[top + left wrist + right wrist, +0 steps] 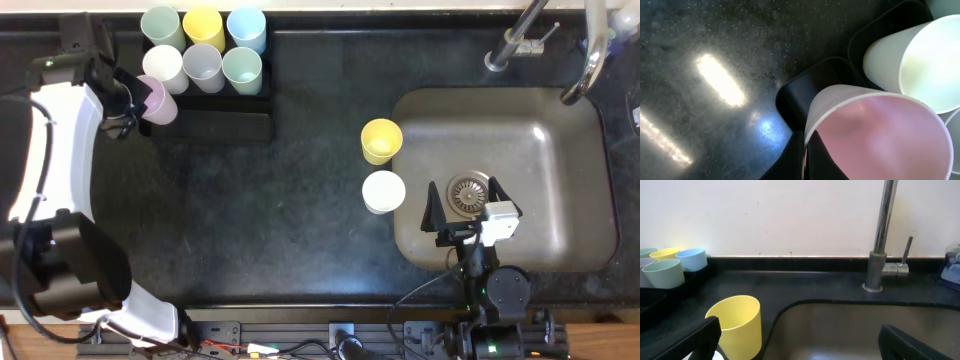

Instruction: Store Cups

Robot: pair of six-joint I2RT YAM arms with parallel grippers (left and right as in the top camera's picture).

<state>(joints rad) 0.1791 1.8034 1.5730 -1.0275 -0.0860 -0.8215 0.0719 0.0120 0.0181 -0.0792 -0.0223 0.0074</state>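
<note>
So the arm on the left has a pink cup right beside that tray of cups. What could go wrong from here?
1. The pink cup hangs very close to the white cup in the black tray; lowering it might knock that neighbour.
2. It could catch the tray's rim and tip rather than seat.
3. The yellow cup stands at the sink edge and might get nudged in.

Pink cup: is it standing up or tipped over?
Standing up. The pink cup is held upright in the left hand, and the left wrist view looks straight into its open mouth.
</note>
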